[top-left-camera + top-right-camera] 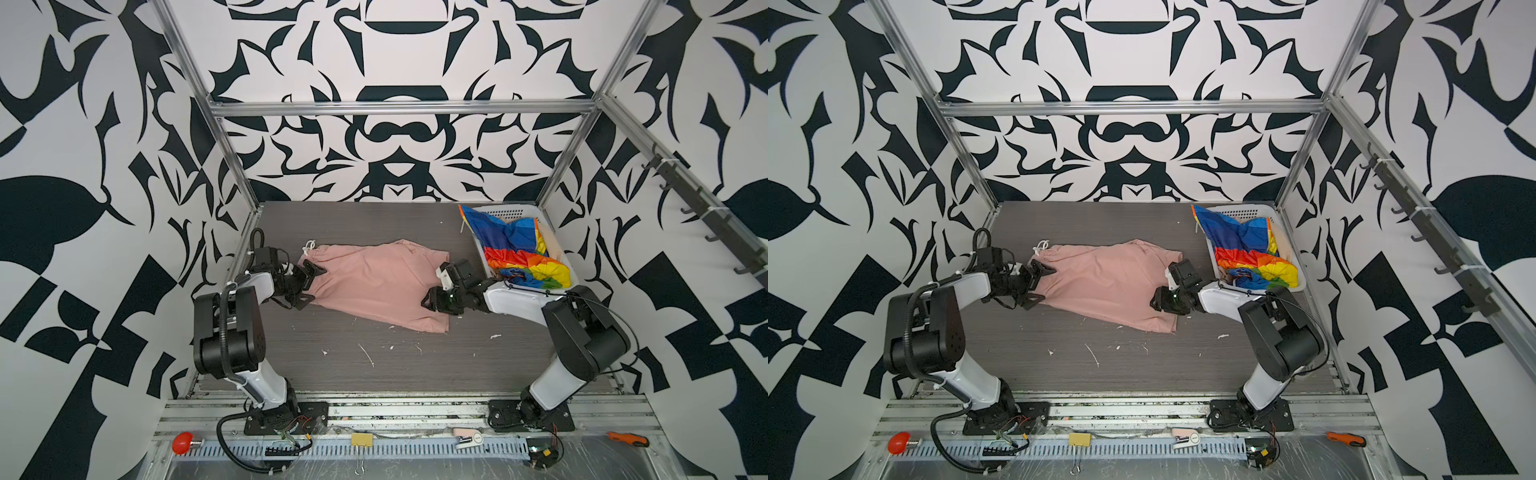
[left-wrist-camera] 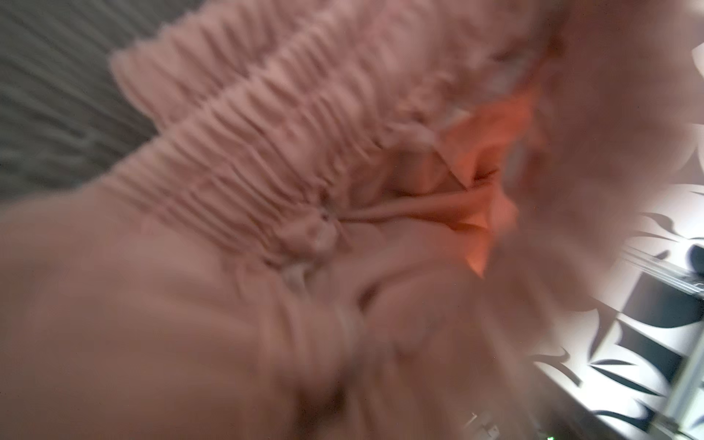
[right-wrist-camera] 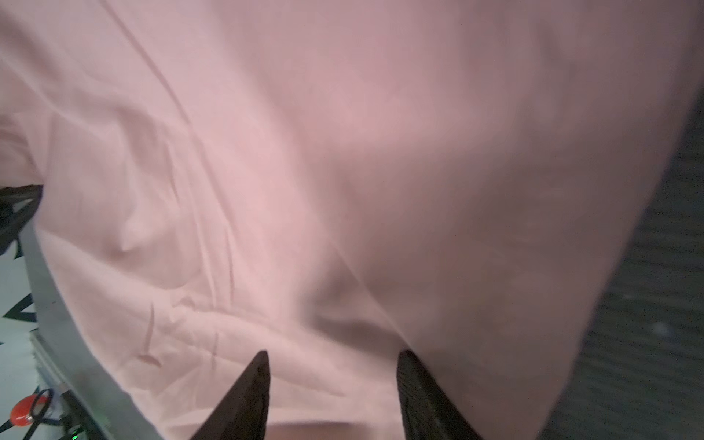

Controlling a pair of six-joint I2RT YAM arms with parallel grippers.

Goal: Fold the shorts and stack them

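Note:
The salmon-pink shorts [image 1: 374, 282] [image 1: 1106, 282] lie spread on the grey table, with the gathered waist [image 2: 247, 152] to the left and the legs to the right. My left gripper [image 1: 312, 283] [image 1: 1040, 282] stands wide open at the waist edge, one finger on each side of it. Its fingers do not show in the blurred left wrist view. My right gripper [image 1: 430, 299] [image 1: 1156, 301] [image 3: 337, 375] hovers over the leg end, jaws apart, with pink cloth lying beneath them. The rainbow-striped shorts [image 1: 519, 249] [image 1: 1250, 247] are heaped in the basket, and a tan cloth [image 1: 549, 245] peeks out beside them.
The white perforated basket [image 1: 509, 210] stands at the table's back right corner. White scraps [image 1: 365, 353] litter the front of the table. Metal frame posts stand at the back corners. On the front rail lie a red button [image 1: 183, 442], a binder clip [image 1: 360, 440] and an orange tool [image 1: 627, 439].

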